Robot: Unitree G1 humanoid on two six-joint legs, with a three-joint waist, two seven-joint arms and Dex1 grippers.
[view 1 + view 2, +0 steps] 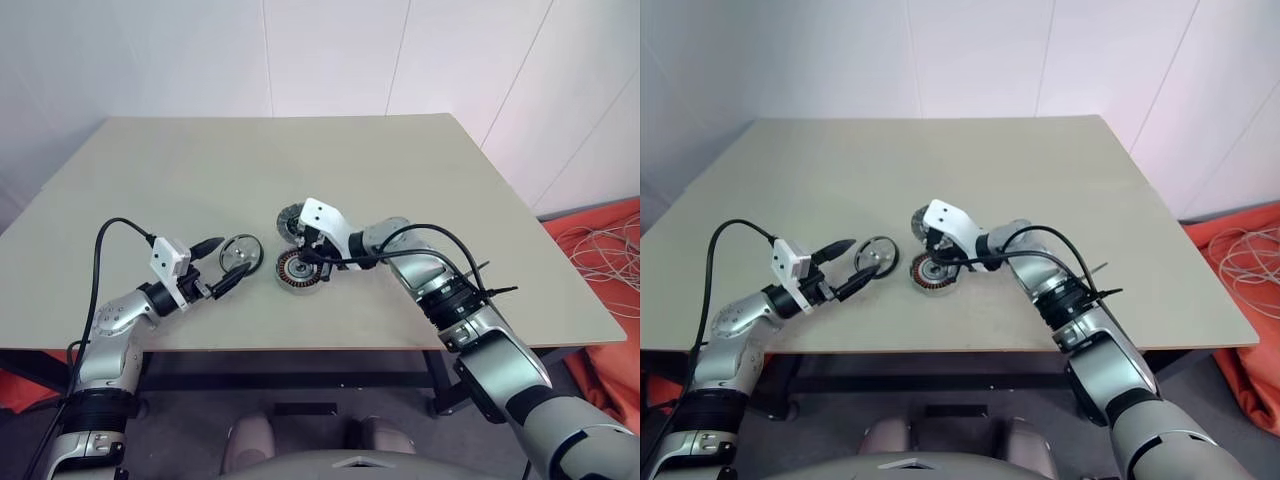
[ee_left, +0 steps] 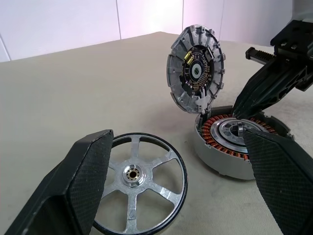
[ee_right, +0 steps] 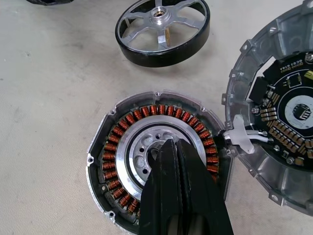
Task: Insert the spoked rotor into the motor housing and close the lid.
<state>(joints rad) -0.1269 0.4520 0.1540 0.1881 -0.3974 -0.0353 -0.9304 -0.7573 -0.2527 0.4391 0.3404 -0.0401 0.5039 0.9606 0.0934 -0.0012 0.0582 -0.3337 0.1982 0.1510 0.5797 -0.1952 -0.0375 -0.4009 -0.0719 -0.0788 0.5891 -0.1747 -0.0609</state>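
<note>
Left gripper (image 1: pixel 222 265), released, flanks spoked rotor (image 1: pixel 241 254) on table (image 1: pixel 400 170); right gripper (image 3: pixel 178 161), clenched empty, over motor housing (image 3: pixel 117 147); lid (image 2: pixel 195 68) raised.

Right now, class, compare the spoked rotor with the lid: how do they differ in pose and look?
The spoked rotor rests tilted on the table, alone; the lid stands raised on edge, joined by wires to the motor housing. The rotor has open silver spokes inside a black rim; the lid's shown face is grey metal carrying a circuit board. Both are round discs.
</note>
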